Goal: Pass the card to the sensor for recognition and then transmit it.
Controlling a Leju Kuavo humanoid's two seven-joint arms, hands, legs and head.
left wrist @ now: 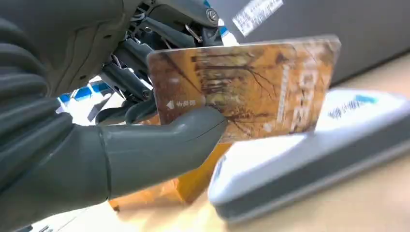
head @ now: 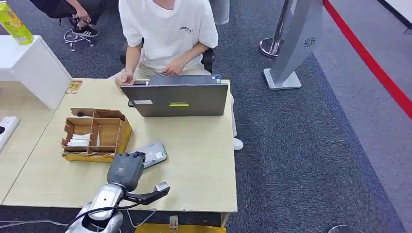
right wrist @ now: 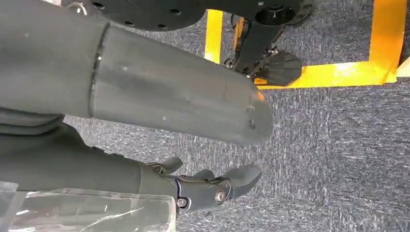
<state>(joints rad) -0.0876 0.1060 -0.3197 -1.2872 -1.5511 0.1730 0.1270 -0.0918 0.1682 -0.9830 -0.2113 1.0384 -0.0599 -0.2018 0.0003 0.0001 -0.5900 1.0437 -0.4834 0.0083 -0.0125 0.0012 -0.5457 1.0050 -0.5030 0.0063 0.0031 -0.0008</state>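
Note:
My left hand is over the table's near side, just short of the sensor, a flat grey-and-white reader lying beside the cardboard box. In the left wrist view this hand pinches an orange card between the thumb and the darker fingers. The card is held on edge, close above the sensor, and I cannot tell whether they touch. My right hand hangs over the carpet with its thumb and fingers apart and nothing in it.
A cardboard box with compartments stands at the table's left. An open grey laptop is at the far edge, with a person in a white shirt seated behind it. A white cabinet is at the left, and yellow floor tape lies below.

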